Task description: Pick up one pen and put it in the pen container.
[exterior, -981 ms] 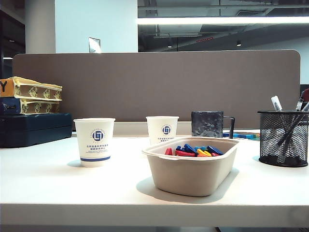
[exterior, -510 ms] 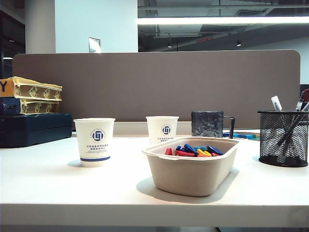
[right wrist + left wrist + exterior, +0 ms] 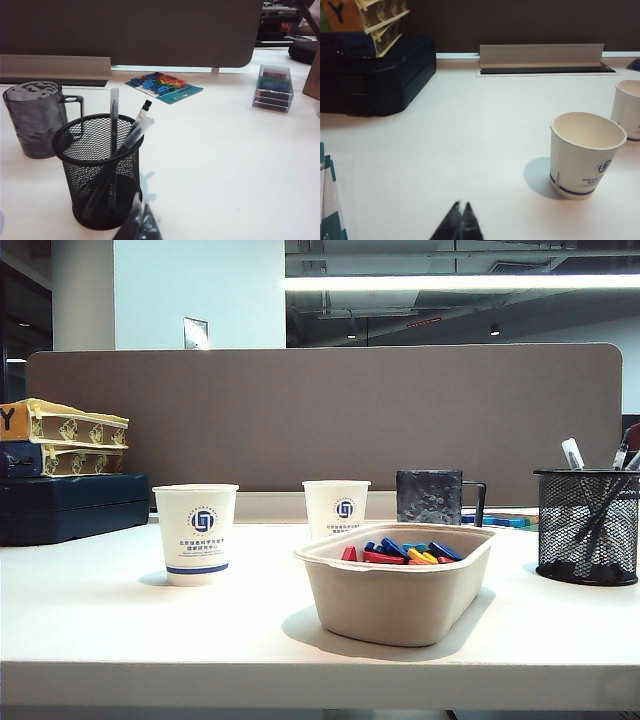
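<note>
**Stillness across the surface, pens already standing in the mesh cup**

Nothing in the exterior view differs from a second ago: cups, tray and mesh cup sit exactly where they were, and neither arm shows there.

At the far left stands a stack of a dark blue case and patterned boxes [image 3: 62, 475]. Next come two white paper cups with a blue logo; the nearer one [image 3: 196, 533] is empty inside, as the left wrist view shows. The left pincer [image 3: 461, 222] hangs low above bare white surface [image 3: 120, 630] near that cup, its dark tips nearly closed.

In the middle sits the beige oblong tray [image 3: 397, 585] of short red, blue and yellow pieces, with the dark textured mug with a handle [image 3: 432, 497] behind it.

At the right stands the black wire-mesh pen container [image 3: 98, 170]. The slim pen with a dark barrel and white-grey end [image 3: 114, 120] leans inside it among other pens. The right pincer [image 3: 139, 222] hovers just beside the container, closed and empty.

With no loose pen visible, the placing looks done, or not yet begun; I cannot tell which.
</note>
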### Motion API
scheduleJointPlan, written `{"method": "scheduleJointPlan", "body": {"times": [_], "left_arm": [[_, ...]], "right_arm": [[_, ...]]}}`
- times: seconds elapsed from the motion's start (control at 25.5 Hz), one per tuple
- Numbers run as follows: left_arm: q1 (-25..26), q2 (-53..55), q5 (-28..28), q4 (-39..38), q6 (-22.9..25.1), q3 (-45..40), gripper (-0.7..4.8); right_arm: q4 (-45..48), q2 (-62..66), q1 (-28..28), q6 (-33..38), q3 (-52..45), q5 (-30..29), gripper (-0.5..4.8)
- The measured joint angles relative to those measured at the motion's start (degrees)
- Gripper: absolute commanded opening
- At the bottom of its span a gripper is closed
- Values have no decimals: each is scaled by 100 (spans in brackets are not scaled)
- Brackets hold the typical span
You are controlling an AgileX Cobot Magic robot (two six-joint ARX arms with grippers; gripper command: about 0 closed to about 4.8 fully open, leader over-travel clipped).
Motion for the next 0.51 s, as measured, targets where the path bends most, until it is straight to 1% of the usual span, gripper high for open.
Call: {"method": "scheduleJointPlan", "body": {"times": [0.27, 0.39, 0.51], "left_arm": [[2, 0, -20, 22, 2, 0, 3], [2, 0, -20, 44, 24, 0, 3], [2, 0, -22, 44, 144, 0, 3]], "right_arm": [[7, 0, -7, -4, 0, 0, -2], [11, 0, -9, -127, 0, 0, -2], [11, 0, -7, -326, 0, 0, -2]]}}
